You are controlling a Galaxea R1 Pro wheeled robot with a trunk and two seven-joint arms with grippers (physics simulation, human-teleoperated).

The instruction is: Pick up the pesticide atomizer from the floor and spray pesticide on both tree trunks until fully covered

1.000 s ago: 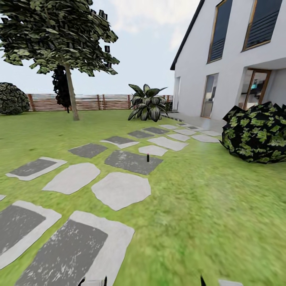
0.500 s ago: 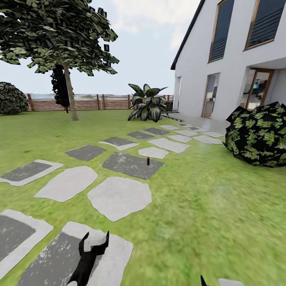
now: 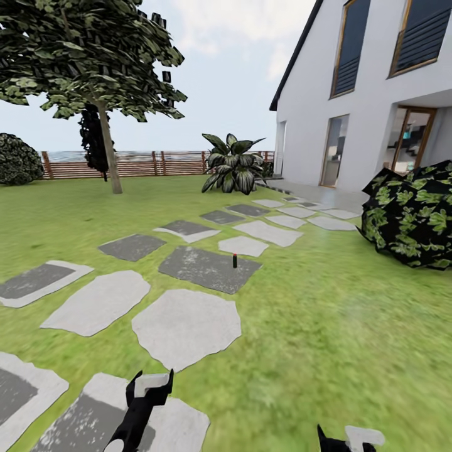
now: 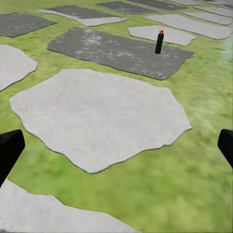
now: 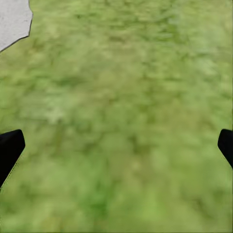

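The pesticide atomizer stands upright near the middle of the head view, on the right-hand edge of a dark grey paving slab, a slim black sprayer with a red cap; in the left wrist view it shows at the upper right, on that same dark slab, well apart from the fingers. The left gripper pokes up from the lower left of the head view, its two dark fingertips spread with nothing between them, above a pale stone; the right gripper sits at the bottom edge, right of centre, and its wrist view shows its fingers parted wide over bare grass, holding nothing. Far off at the upper left rises a tree with its trunk before the slatted fence; a white house fills the upper right; a dark leafy bush sits at the right edge.
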